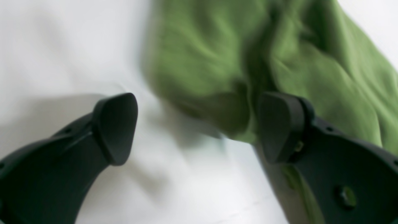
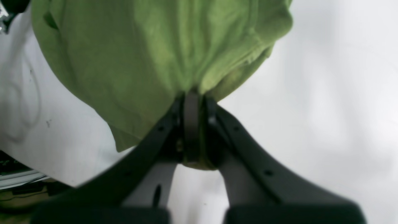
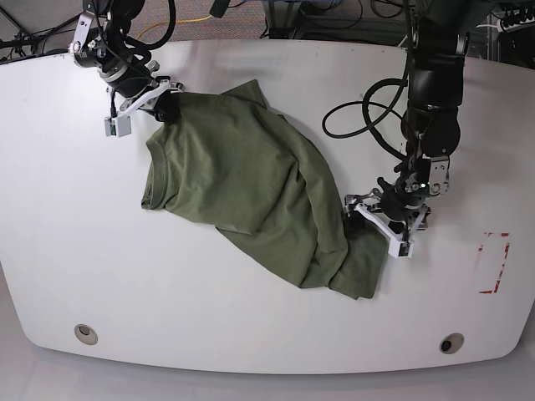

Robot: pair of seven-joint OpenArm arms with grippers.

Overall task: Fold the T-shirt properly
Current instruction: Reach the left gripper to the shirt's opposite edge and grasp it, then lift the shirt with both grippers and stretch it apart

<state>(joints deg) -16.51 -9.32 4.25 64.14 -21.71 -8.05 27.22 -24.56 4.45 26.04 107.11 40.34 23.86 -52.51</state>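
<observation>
The olive-green T-shirt [image 3: 251, 184] lies crumpled and partly spread across the middle of the white table [image 3: 67, 234]. My right gripper [image 3: 170, 107] is at the shirt's far left corner. In the right wrist view the right gripper [image 2: 192, 101] is shut on a bunched fold of the T-shirt [image 2: 140, 56]. My left gripper [image 3: 365, 225] is at the shirt's near right edge. In the blurred left wrist view the left gripper [image 1: 199, 130] is open. One finger [image 1: 116, 127] is over bare table, the other [image 1: 279, 124] is at the edge of the T-shirt [image 1: 211, 62].
A red rectangular marking [image 3: 493, 263] is on the table at the right. Black cables [image 3: 359, 117] loop beside the left arm. Two round holes [image 3: 84, 333] sit near the front edge. The table edge with clutter below shows in the right wrist view [image 2: 18, 177].
</observation>
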